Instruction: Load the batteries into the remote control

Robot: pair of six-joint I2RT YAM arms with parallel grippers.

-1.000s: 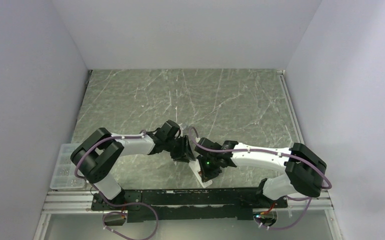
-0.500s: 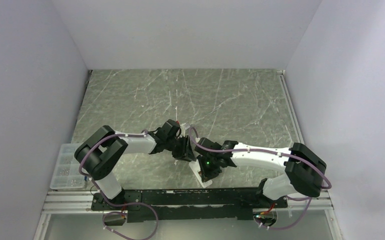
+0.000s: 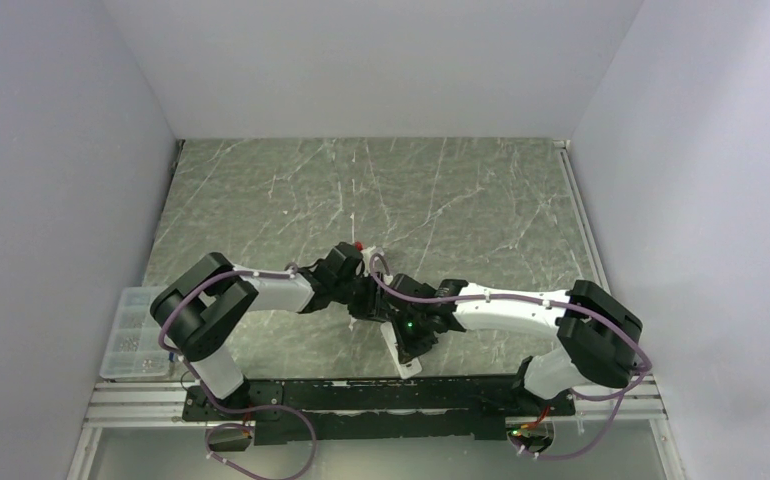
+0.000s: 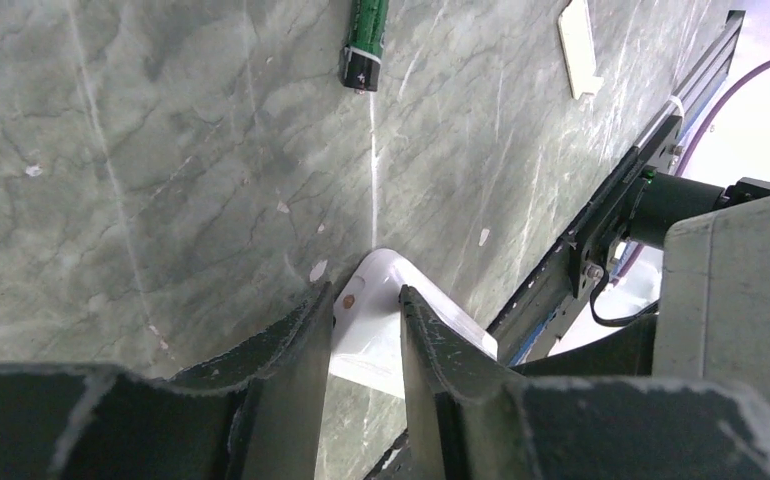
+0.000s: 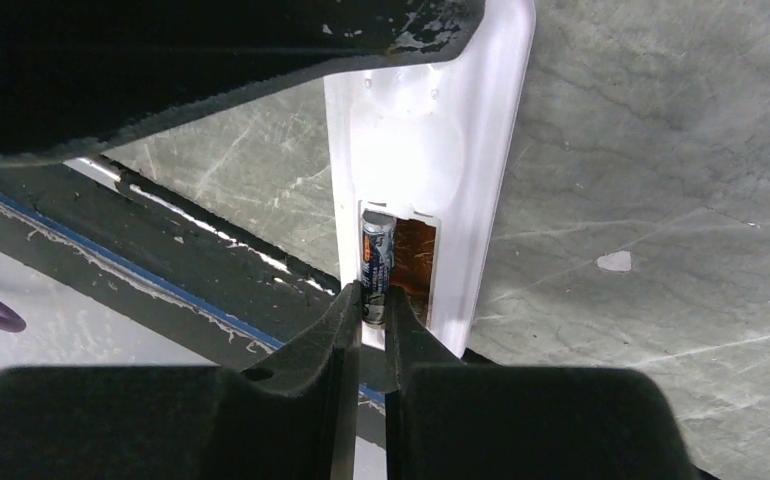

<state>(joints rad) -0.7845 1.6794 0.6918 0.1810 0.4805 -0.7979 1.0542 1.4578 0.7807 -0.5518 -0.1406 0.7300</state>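
Clamping smooth white remote control (image 4: 373,325), left pincer (image 4: 366,293), right pincer (image 5: 373,300) pinching cylindrical battery (image 5: 375,252), partly hidden, veined stone worktop (image 4: 161,180).

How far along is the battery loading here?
Done: cover off, lying on the table. In hand: left gripper clamps the remote control; right gripper seats one battery in the open bay. Remaining: second battery, on the table, then the cover.

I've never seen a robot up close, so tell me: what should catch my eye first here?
The white remote, by the near edge of the table: the left gripper clamps its end while the right gripper pinches a battery at its open compartment. A second battery lies loose on the table.
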